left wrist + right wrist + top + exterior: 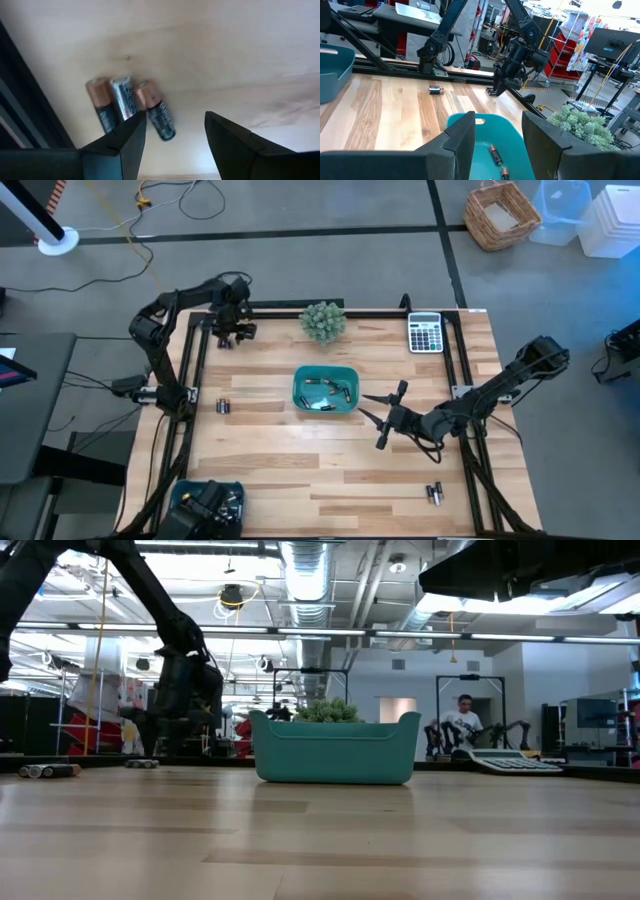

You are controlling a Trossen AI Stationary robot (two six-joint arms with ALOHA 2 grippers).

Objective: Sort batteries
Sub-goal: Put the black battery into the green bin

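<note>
Batteries (pixel 131 106) under left end effector (pixel 172 137): label text unreadable.

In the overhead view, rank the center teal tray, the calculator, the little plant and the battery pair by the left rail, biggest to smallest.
1. Center teal tray.
2. Plant and calculator: they look about alike, so I won't rank them.
3. Battery pair, by far the smallest.

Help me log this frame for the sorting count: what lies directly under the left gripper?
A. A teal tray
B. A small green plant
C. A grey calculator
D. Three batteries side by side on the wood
D: the left wrist view shows three batteries lying together on the bare wood, just ahead of the open left gripper.
</note>
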